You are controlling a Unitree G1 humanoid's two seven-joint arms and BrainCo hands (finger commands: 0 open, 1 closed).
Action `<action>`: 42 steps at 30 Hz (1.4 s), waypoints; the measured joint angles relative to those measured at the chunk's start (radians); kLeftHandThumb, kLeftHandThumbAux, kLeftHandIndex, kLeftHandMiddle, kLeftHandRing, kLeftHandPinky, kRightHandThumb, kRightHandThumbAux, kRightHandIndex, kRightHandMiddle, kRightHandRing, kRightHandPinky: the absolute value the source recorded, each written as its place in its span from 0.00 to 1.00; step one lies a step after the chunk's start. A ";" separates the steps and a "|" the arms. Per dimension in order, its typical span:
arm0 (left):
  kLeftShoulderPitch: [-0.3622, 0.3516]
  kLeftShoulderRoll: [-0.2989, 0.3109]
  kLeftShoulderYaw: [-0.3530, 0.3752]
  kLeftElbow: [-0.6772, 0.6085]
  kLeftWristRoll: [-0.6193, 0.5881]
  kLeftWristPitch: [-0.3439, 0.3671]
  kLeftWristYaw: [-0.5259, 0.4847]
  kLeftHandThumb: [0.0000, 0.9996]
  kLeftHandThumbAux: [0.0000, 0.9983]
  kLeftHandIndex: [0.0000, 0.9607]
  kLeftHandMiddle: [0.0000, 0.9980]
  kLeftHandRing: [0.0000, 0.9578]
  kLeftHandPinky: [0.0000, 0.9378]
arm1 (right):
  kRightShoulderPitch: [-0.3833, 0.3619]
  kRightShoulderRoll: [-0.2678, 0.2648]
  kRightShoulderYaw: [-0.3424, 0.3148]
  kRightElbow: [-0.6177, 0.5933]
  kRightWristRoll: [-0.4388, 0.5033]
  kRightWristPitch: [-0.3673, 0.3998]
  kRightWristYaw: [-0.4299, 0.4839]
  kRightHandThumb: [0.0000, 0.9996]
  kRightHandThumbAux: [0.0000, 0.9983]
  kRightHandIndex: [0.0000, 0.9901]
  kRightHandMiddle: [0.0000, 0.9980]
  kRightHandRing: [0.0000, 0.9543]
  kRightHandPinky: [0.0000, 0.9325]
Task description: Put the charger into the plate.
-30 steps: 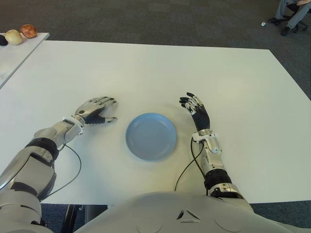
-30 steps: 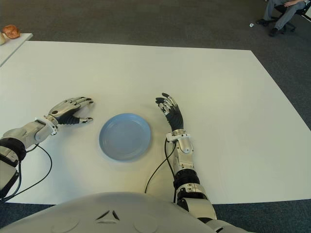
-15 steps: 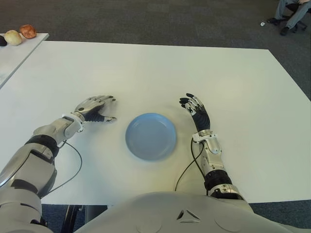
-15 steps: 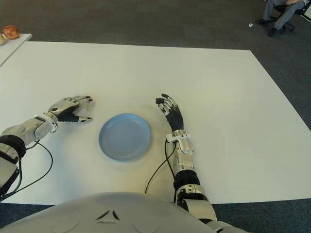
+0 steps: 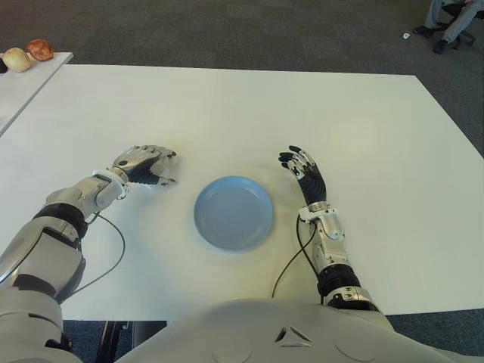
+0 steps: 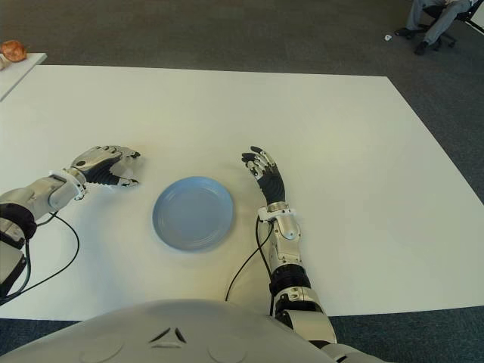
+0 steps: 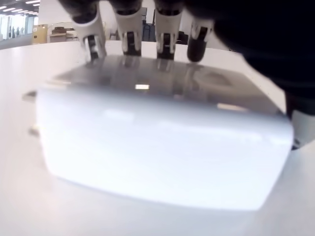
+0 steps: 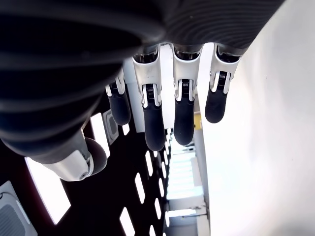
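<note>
The white charger lies on the white table under my left hand, left of the plate. In the left wrist view its fingertips curl over the charger's far top edge and touch it. From the eye views the hand covers the charger. The round blue plate sits empty in the middle of the near table, about a hand's width to the right of the left hand. My right hand shows just right of the plate, its fingers loosely bent, holding nothing.
A second white table at the far left carries small round objects. A seated person's legs show at the far right on the dark carpet. Black cables trail from both wrists across the near table edge.
My left hand has shifted a little to the left and its fingers have curled down from stretched to bent over the charger. The plate and right hand have stayed put.
</note>
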 measured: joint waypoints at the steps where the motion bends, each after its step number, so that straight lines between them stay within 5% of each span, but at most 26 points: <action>1: -0.001 0.002 -0.002 -0.001 0.004 0.001 0.004 0.61 0.45 0.35 0.60 0.63 0.63 | 0.000 0.000 0.000 0.000 0.000 0.000 0.000 0.00 0.59 0.19 0.33 0.30 0.26; 8: 0.007 0.012 -0.025 -0.010 0.058 0.029 0.129 0.63 0.45 0.51 0.75 0.79 0.80 | 0.000 0.001 -0.002 0.000 0.001 0.002 0.000 0.00 0.60 0.20 0.34 0.31 0.26; 18: 0.015 0.019 -0.077 -0.012 0.131 0.075 0.297 0.60 0.57 0.66 0.82 0.85 0.79 | 0.002 0.001 -0.001 -0.002 0.001 0.003 0.000 0.00 0.59 0.20 0.34 0.30 0.26; 23: 0.018 0.018 -0.100 -0.013 0.166 0.124 0.387 0.71 0.68 0.49 0.84 0.86 0.83 | 0.006 0.002 -0.001 -0.009 0.001 0.005 0.000 0.00 0.59 0.20 0.34 0.31 0.27; 42: 0.041 0.010 -0.126 -0.013 0.192 0.211 0.542 0.75 0.70 0.46 0.88 0.91 0.94 | 0.021 0.002 0.001 -0.029 0.001 0.018 -0.001 0.00 0.58 0.20 0.34 0.31 0.27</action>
